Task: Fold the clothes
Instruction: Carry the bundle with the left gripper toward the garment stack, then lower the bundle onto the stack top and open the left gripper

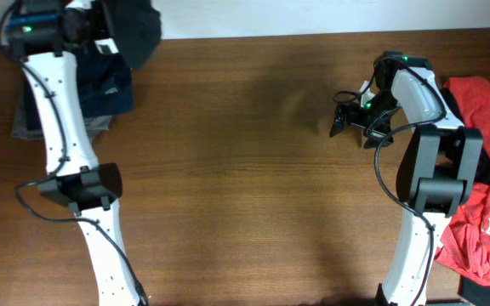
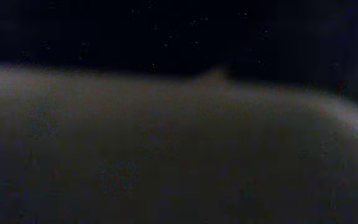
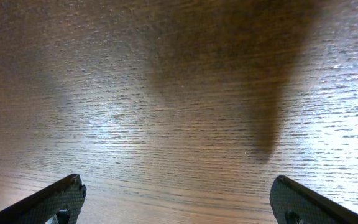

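Observation:
A pile of dark blue clothes [image 1: 109, 85] lies at the table's back left, with a dark garment [image 1: 139, 34] held up over it. My left gripper [image 1: 109, 44] holds up this garment, and its jaws are hidden by cloth. The left wrist view shows only dark, blurred fabric [image 2: 166, 143] close to the lens. A red shirt with white letters [image 1: 487, 212] lies at the right edge. My right gripper [image 1: 340, 112] is open and empty over the bare wood [image 3: 179, 124], left of the red shirt; it also shows in the right wrist view [image 3: 179, 199].
A grey garment [image 1: 22, 123] sticks out under the dark blue pile. The brown wooden table [image 1: 245, 187] spans the view. The right arm's base [image 1: 365, 304] stands next to the red shirt. A white wall runs behind the table.

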